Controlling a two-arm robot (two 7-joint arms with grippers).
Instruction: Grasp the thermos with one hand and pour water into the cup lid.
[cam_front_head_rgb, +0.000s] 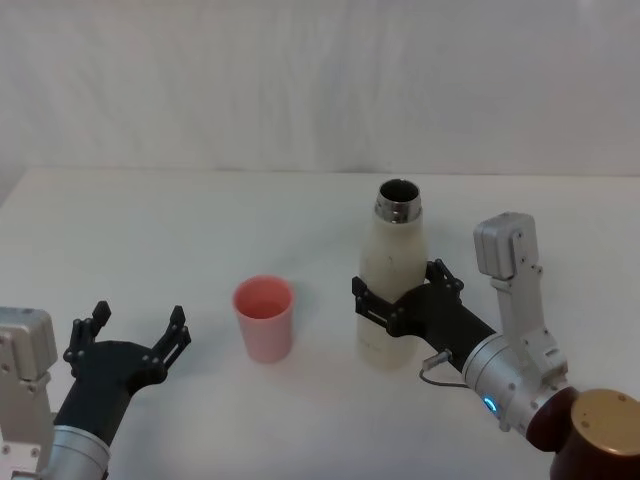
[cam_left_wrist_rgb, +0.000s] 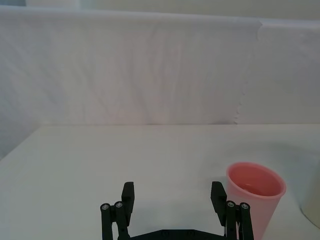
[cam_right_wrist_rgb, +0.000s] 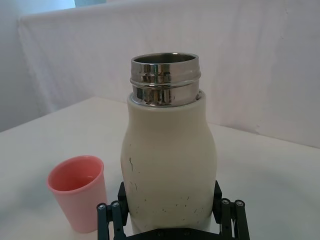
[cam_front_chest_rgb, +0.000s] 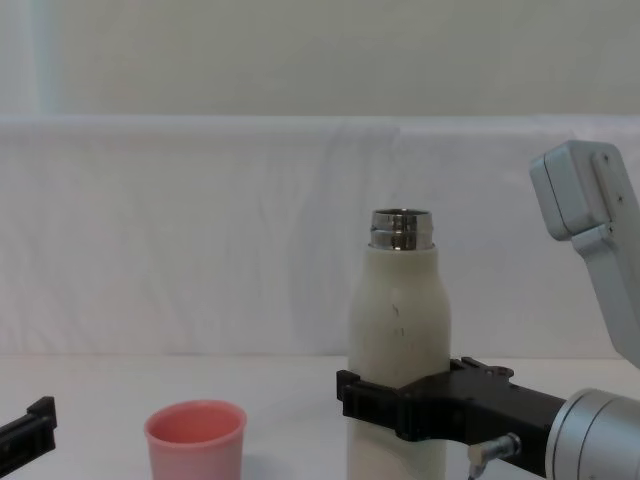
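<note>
White tabletop (cam_front_head_rgb: 150, 220): right claw (cam_front_head_rgb: 400, 300) is clamped low on the upright thermos (cam_front_head_rgb: 392, 280), just beside the cup lid (cam_front_head_rgb: 264, 318); left claw (cam_front_head_rgb: 128, 335) idles released. I'd worry the top-heavy bottle twists in that low grip when tilted, spilling past the small cup.

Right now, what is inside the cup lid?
The cup lid stands upright and open, left of the thermos the right gripper flanks. Its pink inner wall shows; whether any water lies inside cannot be told.
</note>
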